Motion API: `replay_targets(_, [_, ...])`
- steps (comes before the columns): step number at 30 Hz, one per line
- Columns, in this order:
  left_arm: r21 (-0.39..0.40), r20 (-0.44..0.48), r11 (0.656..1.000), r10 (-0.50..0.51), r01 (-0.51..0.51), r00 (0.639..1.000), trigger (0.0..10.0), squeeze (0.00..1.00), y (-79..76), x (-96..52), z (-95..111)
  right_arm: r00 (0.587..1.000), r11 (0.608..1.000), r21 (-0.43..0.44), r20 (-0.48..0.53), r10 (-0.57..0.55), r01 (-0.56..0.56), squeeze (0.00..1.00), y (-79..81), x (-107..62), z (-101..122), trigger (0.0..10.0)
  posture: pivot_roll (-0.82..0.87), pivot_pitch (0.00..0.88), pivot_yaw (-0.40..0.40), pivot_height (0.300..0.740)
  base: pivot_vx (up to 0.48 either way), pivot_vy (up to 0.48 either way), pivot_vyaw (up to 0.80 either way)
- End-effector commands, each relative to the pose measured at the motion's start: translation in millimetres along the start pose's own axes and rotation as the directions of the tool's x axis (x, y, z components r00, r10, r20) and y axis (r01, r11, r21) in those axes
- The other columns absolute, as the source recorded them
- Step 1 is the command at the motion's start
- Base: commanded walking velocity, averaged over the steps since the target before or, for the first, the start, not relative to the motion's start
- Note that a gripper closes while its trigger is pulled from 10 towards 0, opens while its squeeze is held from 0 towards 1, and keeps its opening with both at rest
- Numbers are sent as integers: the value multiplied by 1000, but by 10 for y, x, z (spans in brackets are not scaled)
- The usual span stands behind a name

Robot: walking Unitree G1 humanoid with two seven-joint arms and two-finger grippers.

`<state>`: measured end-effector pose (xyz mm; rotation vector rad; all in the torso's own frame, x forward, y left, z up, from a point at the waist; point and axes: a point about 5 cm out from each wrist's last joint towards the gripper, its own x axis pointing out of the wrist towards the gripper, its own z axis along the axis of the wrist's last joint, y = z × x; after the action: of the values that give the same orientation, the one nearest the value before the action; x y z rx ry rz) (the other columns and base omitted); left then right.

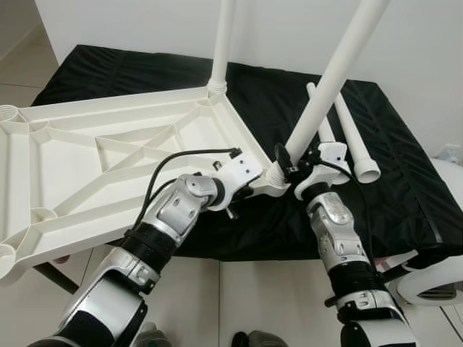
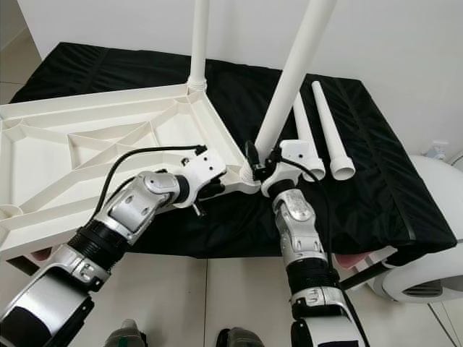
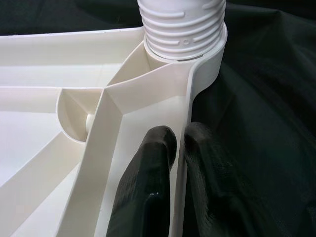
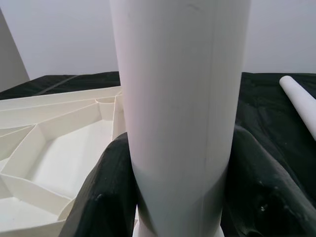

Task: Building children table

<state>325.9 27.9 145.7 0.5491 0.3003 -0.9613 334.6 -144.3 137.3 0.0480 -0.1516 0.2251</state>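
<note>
Table top [image 1: 108, 152], white plastic, ribbed underside facing up, is lying on a black cloth [image 1: 405, 188] over a raised surface, with its near-left part overhanging the edge above the tiled floor [image 1: 239, 296]. One white leg [image 1: 223, 43] is standing upright in the far corner socket. A second leg [image 1: 329, 87] is sitting in the near-right corner socket and leaning toward the right as it rises.

I am watching the left gripper [image 3: 180, 148] pinching the table top's outer rim just short of that near-right socket; one black finger [image 3: 148, 177] is lying inside the rim wall and the other outside, both pressed against it, so the claw is clenched on the rim. In the left wrist view the threaded base of the second leg is showing a few ridges above the socket collar.

The right gripper [image 4: 177, 197] is grasping the second leg low down, close above the socket, with a black finger [image 4: 106, 192] on either side of the shaft and touching it.

Two loose legs [image 1: 354, 137] are lying side by side on the cloth beyond the right gripper, open ends toward me. A white rounded object [image 1: 434, 282] is sitting at the lower right.
</note>
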Motion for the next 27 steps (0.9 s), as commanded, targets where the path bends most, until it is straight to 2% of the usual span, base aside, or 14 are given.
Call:
replay_targets(1, [7,-7,1000,12,-12,1000,10000,0,-5,-11,-5,971,998,6,-234,-60,63,0,-48,-177,-450,10000,45,47,-79,740,0,0,0])
replay_targets(12, [3,-4,1000,11,-11,1000,10000,0,-24,-28,1,964,989,10,-223,-143,149,0,75,-141,-456,10000,48,55,-80,740,0,0,0])
replay_targets(16, [2,-5,1000,9,-9,1000,10000,0,-26,-38,1,950,974,13,-225,-218,227,0,107,-98,-442,10000,49,62,-77,740,0,0,0])
replay_targets(23, [2,-7,1000,11,-11,1000,10000,0,-21,-51,2,941,965,-1,-218,-258,264,0,128,-60,-414,10000,51,66,-76,740,0,0,0])
replay_targets(27, [1,-6,1000,12,-12,1000,10000,0,-19,-62,3,933,958,-20,-222,-282,285,0,204,-8,-398,10000,54,69,-80,740,0,0,0])
